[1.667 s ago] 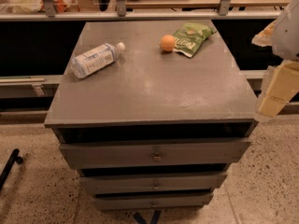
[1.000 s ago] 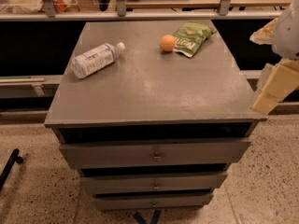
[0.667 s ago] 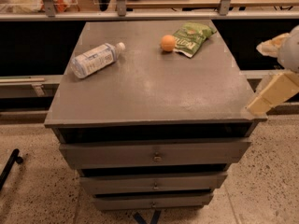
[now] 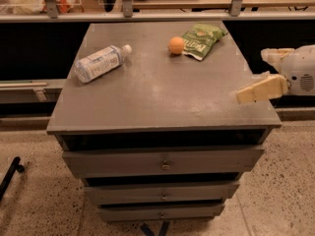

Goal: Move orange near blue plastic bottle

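The orange (image 4: 176, 45) lies at the back of the grey cabinet top (image 4: 162, 92), touching the left edge of a green snack bag (image 4: 203, 40). The blue plastic bottle (image 4: 101, 62) lies on its side at the back left, with its white cap pointing right. It is well apart from the orange. My gripper (image 4: 251, 75) reaches in from the right edge of the view, over the cabinet top's right side. It is open and empty, to the right of the orange and nearer the front.
The cabinet has several drawers (image 4: 162, 163) below the top. A rail with metal posts (image 4: 128, 14) runs behind it. A black rod (image 4: 10, 176) lies on the speckled floor at the lower left.
My gripper has swung lower and to the left, from beside the cabinet's right edge to over its right side. The orange, bottle and bag have not moved.
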Robot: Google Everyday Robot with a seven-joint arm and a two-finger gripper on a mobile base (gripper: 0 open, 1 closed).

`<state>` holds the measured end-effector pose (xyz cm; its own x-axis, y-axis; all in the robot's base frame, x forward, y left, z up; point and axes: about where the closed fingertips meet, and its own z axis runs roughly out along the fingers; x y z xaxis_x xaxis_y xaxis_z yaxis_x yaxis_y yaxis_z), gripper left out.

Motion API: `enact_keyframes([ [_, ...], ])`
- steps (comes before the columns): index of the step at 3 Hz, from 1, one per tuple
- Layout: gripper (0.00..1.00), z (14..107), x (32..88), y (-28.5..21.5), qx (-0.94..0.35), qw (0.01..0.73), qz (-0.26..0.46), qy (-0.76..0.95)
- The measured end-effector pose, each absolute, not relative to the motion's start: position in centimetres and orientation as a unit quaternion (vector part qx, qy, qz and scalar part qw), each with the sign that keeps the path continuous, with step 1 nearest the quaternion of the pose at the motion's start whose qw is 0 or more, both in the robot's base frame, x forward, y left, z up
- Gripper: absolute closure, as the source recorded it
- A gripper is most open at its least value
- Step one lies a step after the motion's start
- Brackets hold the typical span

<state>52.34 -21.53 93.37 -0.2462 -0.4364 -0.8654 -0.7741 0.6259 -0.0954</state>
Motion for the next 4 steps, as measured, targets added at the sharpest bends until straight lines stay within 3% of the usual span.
enact_keyframes([
  [1, 0.0, 96.6, 57.0, -20.4, -0.334, 0.562, 0.205, 0.729],
  [2, 0.0, 98.2, 60.8, -18.4, -0.314, 0.589, 0.199, 0.717],
  [4, 0.0, 96.6, 68.0, -13.3, -0.329, 0.566, 0.185, 0.733],
])
